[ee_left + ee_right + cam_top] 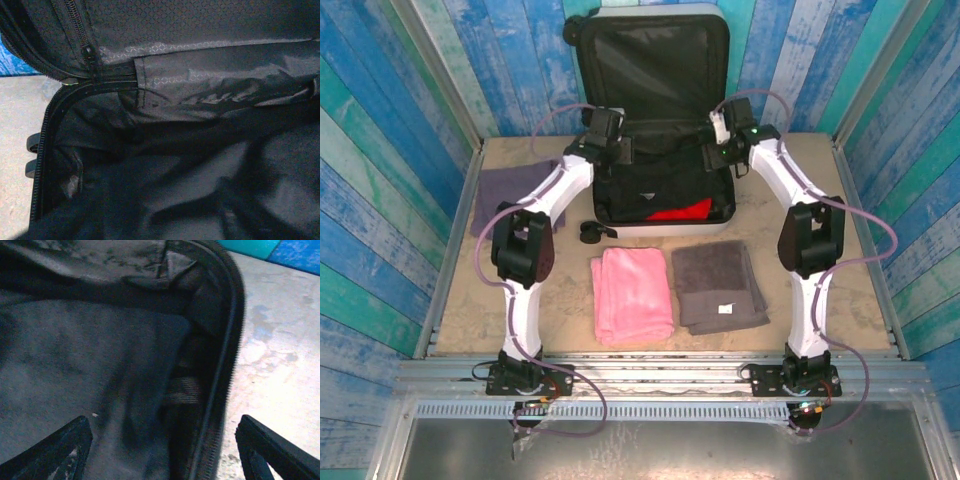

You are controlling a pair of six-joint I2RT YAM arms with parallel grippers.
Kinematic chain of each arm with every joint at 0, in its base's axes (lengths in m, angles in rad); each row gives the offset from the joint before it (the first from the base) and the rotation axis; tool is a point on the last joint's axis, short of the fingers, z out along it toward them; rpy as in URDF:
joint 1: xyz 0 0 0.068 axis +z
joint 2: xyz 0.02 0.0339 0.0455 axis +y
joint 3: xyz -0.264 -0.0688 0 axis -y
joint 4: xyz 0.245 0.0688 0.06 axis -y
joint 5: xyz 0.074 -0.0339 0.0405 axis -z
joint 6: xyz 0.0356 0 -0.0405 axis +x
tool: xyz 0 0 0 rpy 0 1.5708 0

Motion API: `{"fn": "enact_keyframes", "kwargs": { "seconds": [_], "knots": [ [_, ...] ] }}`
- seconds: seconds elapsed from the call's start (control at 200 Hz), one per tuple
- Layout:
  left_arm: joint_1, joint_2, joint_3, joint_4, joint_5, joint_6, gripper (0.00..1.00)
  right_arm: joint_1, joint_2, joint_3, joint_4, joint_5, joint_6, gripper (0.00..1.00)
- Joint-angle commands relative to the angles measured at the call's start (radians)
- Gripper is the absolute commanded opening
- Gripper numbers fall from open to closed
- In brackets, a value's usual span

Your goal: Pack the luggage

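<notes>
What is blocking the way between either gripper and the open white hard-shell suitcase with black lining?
Nothing visible. The left gripper and right gripper both hang over the open compartment of the white hard-shell suitcase, lid raised; the right gripper's open fingers straddle its zippered right rim.

Left towel [632,293] beside right towel [720,285] — luggage [655,70] behind them.

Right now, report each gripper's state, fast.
Left gripper: open, but whether it holds anything cannot be told; it is over the open luggage.
Right gripper: open, holding nothing, fingers either side of the luggage rim.
</notes>
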State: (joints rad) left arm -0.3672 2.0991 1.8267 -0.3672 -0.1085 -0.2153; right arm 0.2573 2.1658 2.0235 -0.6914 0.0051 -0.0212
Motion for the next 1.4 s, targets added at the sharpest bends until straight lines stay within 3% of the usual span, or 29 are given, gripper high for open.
{"fn": "enact_keyframes", "kwargs": {
  "seconds": [0.0, 0.085, 0.16, 0.255, 0.356, 0.446, 0.556, 0.756, 0.921, 0.996, 1.087, 1.242, 1.337, 1.397],
  "knots": [
    [0.007, 0.029, -0.016, 0.047, -0.029, 0.019, 0.87, -0.021, -0.012, 0.095, -0.108, 0.03, 0.046, 0.79],
    [0.007, -0.019, -0.035, 0.059, -0.045, 0.019, 0.89, -0.021, -0.015, 0.162, -0.152, -0.019, 0.057, 0.74],
    [0.007, -0.063, -0.033, 0.051, -0.067, 0.017, 0.83, -0.017, -0.025, 0.192, -0.159, -0.084, 0.072, 0.61],
    [0.006, -0.106, -0.031, 0.037, -0.05, 0.01, 0.58, -0.004, -0.029, 0.198, -0.14, -0.161, 0.106, 0.35],
    [0.006, -0.114, -0.017, -0.016, 0.007, -0.032, 0.33, 0.012, 0.005, 0.212, -0.117, -0.218, 0.144, 0.21],
    [0.006, -0.105, -0.043, -0.052, 0.066, -0.091, 0.17, 0.024, 0.063, 0.239, -0.116, -0.25, 0.164, 0.16],
    [0.005, -0.096, -0.144, -0.037, 0.098, -0.153, 0.08, 0.03, 0.126, 0.244, -0.117, -0.238, 0.178, 0.14],
    [0.005, -0.057, -0.289, 0.002, 0.132, -0.189, 0.05, 0.024, 0.173, 0.153, -0.14, -0.074, 0.175, 0.14],
    [0.004, 0.006, -0.277, -0.003, 0.158, -0.185, 0.02, 0.005, 0.183, 0.107, -0.146, -0.074, 0.182, 0.15],
    [0.004, 0.007, -0.278, 0.025, 0.16, -0.187, 0.04, -0.002, 0.192, 0.117, -0.16, -0.09, 0.178, 0.17],
    [0.005, -0.027, -0.268, 0.068, 0.159, -0.174, 0.15, -0.006, 0.197, 0.155, -0.196, -0.093, 0.17, 0.22],
    [0.003, -0.165, -0.24, 0.125, 0.086, -0.129, 0.56, -0.007, 0.143, 0.185, -0.217, -0.129, 0.158, 0.4],
    [0.004, -0.295, -0.263, 0.187, -0.004, -0.103, 0.59, -0.007, 0.084, 0.192, -0.217, -0.174, 0.146, 0.53],
    [0.004, -0.376, -0.272, 0.188, -0.085, -0.093, 0.73, -0.008, 0.045, 0.195, -0.217, -0.194, 0.134, 0.59]
  ]
}}
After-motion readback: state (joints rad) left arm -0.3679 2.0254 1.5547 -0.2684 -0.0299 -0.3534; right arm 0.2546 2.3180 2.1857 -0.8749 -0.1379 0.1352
